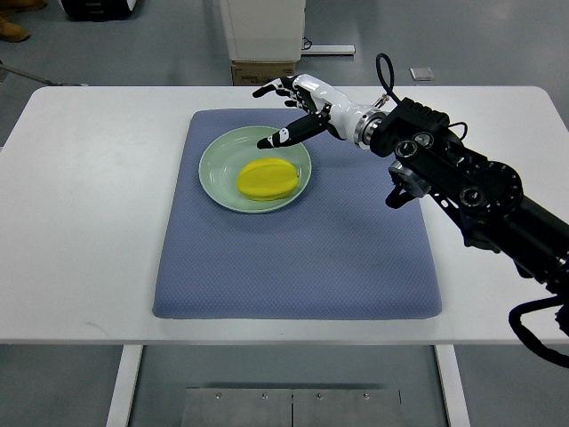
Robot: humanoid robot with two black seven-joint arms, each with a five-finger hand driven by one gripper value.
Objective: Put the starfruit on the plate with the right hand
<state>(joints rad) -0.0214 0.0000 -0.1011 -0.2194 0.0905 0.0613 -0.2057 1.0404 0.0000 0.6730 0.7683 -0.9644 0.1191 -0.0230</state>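
Observation:
A yellow starfruit (267, 179) lies on the pale green plate (218, 165), slightly right of the plate's middle. The plate rests on the upper left part of a blue-grey mat (302, 249). My right hand (289, 111) hovers over the plate's far right rim, a little beyond the starfruit and not touching it. Its fingers are spread and hold nothing; the thumb points down toward the plate's edge. The right arm (462, 178) reaches in from the right edge. No left arm shows.
The mat lies on a white table (80, 222). Beyond the table's far edge stand a cardboard box (262, 71) and a white cabinet base (262, 27). A small grey square (421, 74) lies on the floor.

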